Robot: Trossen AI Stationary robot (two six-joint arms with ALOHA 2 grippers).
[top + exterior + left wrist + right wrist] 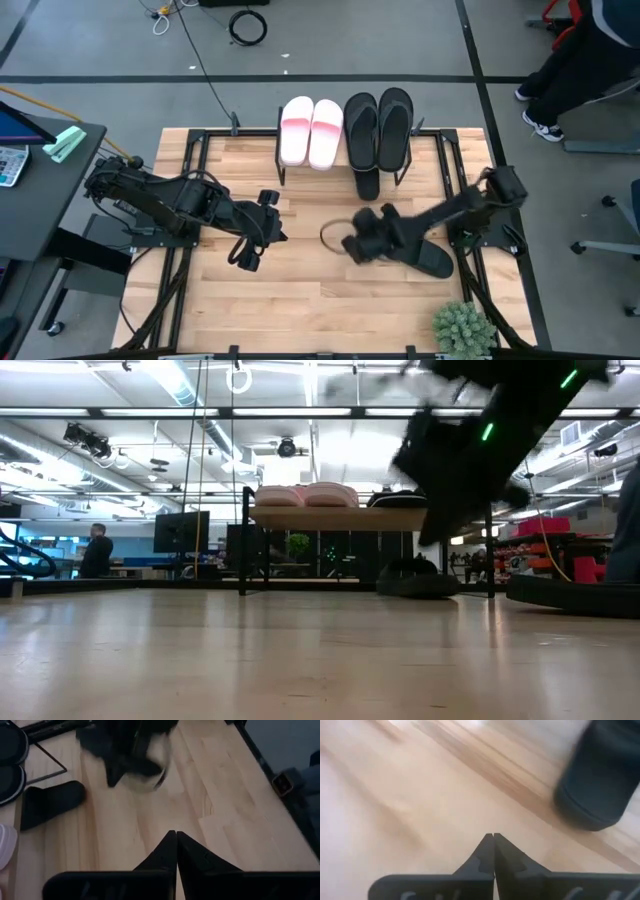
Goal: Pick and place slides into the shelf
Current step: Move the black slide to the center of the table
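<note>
Black wide-strap slide [432, 259] lies on light wooden table [300, 300], partly hidden by blurred right gripper [493, 836], fingers pressed together, empty. Left gripper [176, 834] likewise closed.

I work in a robotics lab, a big open hall. My wooden bench [300, 290] stands on a grey floor [330, 40] marked with dark tape lines, with cables [247, 25] lying loose on it. Long ceiling lights [180, 380] run overhead, monitors [180, 530] and other workstations fill the room behind, and a person [97, 550] stands among them.
</note>
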